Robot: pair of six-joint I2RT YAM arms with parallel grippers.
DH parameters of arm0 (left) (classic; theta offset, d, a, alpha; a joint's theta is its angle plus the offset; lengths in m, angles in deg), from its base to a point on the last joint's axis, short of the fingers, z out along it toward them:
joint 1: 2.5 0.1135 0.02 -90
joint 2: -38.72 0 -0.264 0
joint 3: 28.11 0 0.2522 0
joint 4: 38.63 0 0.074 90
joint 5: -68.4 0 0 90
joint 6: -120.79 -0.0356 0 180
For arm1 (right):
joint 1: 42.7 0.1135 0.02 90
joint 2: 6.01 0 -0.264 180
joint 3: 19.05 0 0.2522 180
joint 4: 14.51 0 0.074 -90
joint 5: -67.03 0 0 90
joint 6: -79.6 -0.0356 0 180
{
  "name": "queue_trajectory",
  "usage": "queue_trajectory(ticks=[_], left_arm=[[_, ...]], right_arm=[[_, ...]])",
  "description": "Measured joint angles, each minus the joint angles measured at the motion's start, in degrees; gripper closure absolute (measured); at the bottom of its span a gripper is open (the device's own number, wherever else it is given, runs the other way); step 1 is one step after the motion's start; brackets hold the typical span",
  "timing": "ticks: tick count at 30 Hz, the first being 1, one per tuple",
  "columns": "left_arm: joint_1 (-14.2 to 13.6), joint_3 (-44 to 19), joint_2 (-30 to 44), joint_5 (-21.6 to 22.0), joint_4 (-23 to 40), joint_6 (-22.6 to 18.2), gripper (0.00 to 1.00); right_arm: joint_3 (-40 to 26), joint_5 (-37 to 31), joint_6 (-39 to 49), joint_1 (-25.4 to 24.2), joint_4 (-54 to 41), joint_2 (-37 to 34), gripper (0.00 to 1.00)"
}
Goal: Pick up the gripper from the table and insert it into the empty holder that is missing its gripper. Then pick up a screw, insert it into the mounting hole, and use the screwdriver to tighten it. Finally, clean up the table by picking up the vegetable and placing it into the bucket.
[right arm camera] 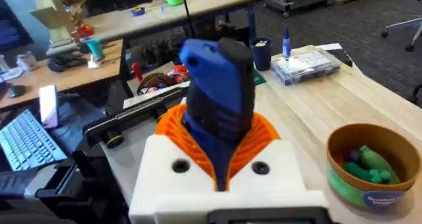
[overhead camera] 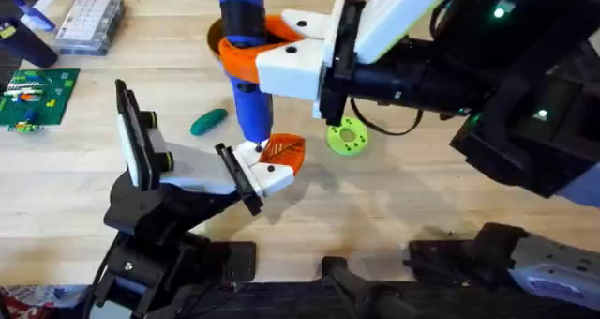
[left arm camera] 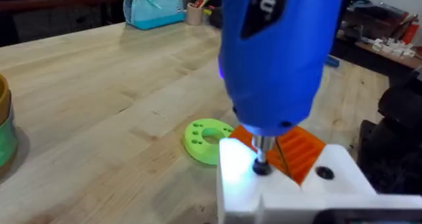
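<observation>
The long bright-blue power screwdriver, pinched in the right gripper's orange-padded fingers, is pressed onto the white blocky holder of the left gripper (left fingers' state cannot be told): tightening seems underway, steady downward pressure being needed.

The table was pale, matt wood with visible grain. The screwdriver had a glossy blue plastic body and a metal tip. The holder looked matt white plastic, the gripper ribbed orange plastic, the vegetable smooth.
</observation>
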Motion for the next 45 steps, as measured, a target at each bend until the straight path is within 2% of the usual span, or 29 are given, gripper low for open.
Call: queue_trajectory(ticks=[15, 22, 34, 45], left_arm=[[0.00, 0.00, 0.00, 0.04, -0.01, -0.04, 0.986], [0.00, 0.00, 0.00, 0.15, -0.04, -0.06, 0.986], [0.00, 0.00, 0.00, 0.20, -0.04, -0.05, 0.986], [0.00, 0.00, 0.00, 0.22, -0.04, -0.07, 0.986]], right_arm=[[0.00, 1.00, -0.05, -1.51, -1.32, 0.73, 0.954], [0.02, 1.88, 0.66, -2.11, 4.65, 0.73, 0.954], [-0.06, 2.53, 1.09, -2.23, 8.93, 1.03, 0.954], [-7.77, 2.95, 1.65, -2.41, -2.04, 1.15, 0.954]])
